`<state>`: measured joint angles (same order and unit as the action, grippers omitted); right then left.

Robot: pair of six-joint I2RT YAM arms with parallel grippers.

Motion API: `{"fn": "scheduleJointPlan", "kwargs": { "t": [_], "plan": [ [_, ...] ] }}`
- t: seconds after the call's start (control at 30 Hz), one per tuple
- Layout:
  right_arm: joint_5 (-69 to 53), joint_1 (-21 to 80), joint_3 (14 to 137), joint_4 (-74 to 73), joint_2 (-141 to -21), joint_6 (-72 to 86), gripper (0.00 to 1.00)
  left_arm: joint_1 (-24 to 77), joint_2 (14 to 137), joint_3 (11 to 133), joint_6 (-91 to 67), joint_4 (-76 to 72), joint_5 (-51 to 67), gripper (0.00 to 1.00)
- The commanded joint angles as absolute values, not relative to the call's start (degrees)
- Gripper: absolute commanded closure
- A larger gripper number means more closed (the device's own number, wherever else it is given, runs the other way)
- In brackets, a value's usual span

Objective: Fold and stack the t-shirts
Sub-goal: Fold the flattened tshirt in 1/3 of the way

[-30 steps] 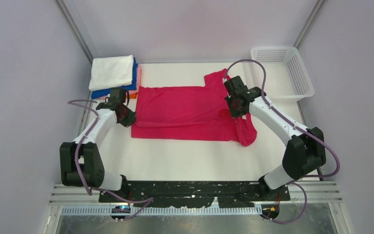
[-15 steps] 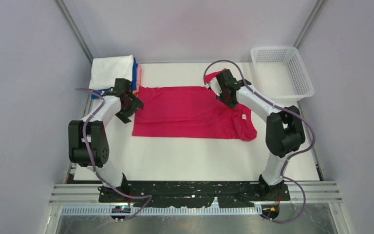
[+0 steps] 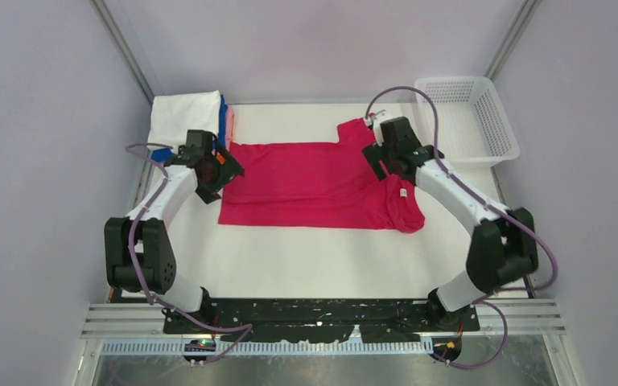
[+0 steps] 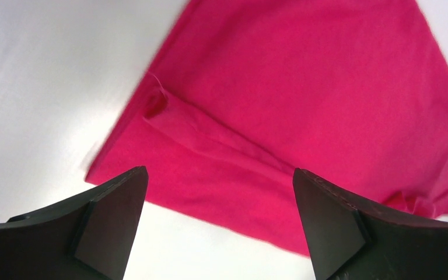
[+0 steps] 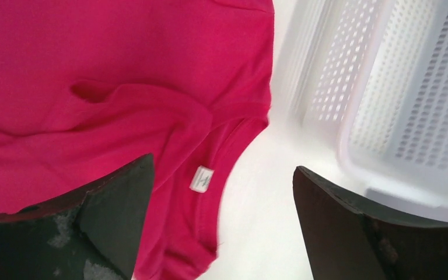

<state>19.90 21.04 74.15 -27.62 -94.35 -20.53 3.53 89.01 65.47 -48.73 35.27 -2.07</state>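
Observation:
The magenta-red t-shirt [image 3: 310,183] lies spread across the middle of the table, folded lengthwise, with one sleeve [image 3: 357,130] poking out at the back right. My left gripper [image 3: 219,167] hovers open over its left end, nothing between the fingers; in the left wrist view the left gripper [image 4: 219,175] frames the shirt's edge [image 4: 303,87]. My right gripper [image 3: 385,158] stands open above the collar end. In the right wrist view the right gripper [image 5: 223,163] sits over the neck label [image 5: 200,178]. Folded t-shirts [image 3: 183,118], white on top, are stacked at the back left.
A white mesh basket [image 3: 499,133] stands at the back right, close to my right gripper, and fills the right of the right wrist view [image 5: 385,87]. Grey walls close in both sides. The arm bases sit at the near edge.
Both grippers were shut on the shirt's cloth, carried it toward the far edge, then opened and let go. The right arm has since drawn back to the right.

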Motion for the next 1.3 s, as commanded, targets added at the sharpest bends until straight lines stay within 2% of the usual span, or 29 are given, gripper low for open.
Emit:
{"fn": "scheduleJointPlan", "kwargs": {
  "t": [0.0, 0.07, 0.3, 0.5, 0.73, 1.27],
  "plan": [
    [13.4, 20.6, 60.9, -21.0, -78.7, -0.3, 0.05, 6.7, 86.1, 59.9, -46.2, 28.2, 7.0, 0.00],
    [11.7, 20.4, 57.0, -23.4, -75.1, 2.7, 0.05, 8.1, 86.8, 58.8, -45.9, 26.8, 8.1, 0.00],
    [8.9, 20.4, 50.5, -30.0, -74.7, 4.1, 0.05, 8.9, 91.6, 59.7, -45.5, 24.0, 6.7, 0.00],
    [10.3, 20.4, 51.5, -30.4, -78.9, 3.2, 0.05, 8.9, 94.8, 63.5, -44.6, 28.2, 2.7, 0.00],
    [13.6, 20.4, 52.2, -31.1, -83.5, 2.1, 0.05, 8.5, 92.7, 60.1, -44.5, 26.5, -1.3, 0.00],
    [24.3, 19.8, 55.5, -33.6, -87.8, 0.4, 0.05, 4.9, 105.6, 77.0, -46.6, 28.6, -1.7, 0.00]
  ]
}}
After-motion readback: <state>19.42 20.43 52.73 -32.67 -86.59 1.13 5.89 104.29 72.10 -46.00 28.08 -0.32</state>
